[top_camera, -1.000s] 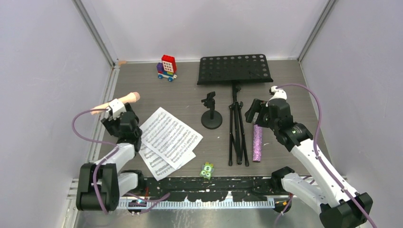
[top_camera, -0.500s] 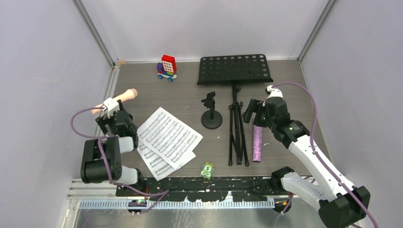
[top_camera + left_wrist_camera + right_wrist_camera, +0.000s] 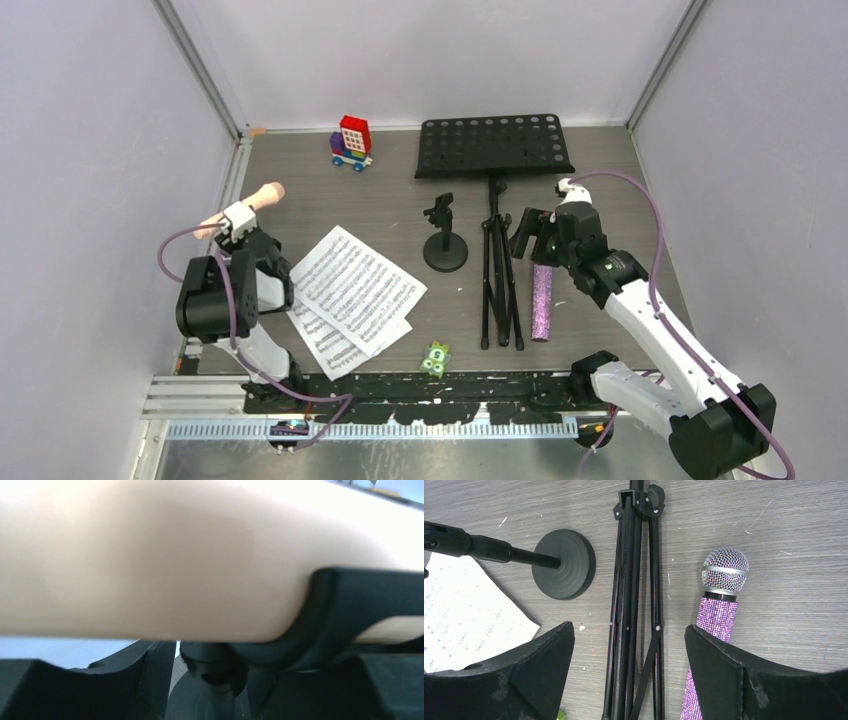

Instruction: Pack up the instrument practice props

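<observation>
**Right gripper (image 3: 629, 630) hanging wide open and empty above the folded tripod legs (image 3: 624, 580), purple-glitter microphone (image 3: 716, 620) lying just beside them.**
Left gripper (image 3: 238, 222) is sitting at the pink microphone (image 3: 150, 560), which is resting in a black clip (image 3: 340, 610) by the table's (image 3: 300, 190) left edge; whether the jaws are grasping cannot be told. Music desk (image 3: 494, 146), sheet-music pages (image 3: 355, 290) and round-based mic mount (image 3: 445, 240) are lying loose. No container is showing, so packing looks barely begun.

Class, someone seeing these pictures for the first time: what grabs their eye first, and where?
The black perforated music desk lies at the far centre, its folded tripod legs stretching toward the near edge. The purple-glitter microphone lies right of the legs, below the open right gripper. A pink microphone juts out at far left.
</observation>
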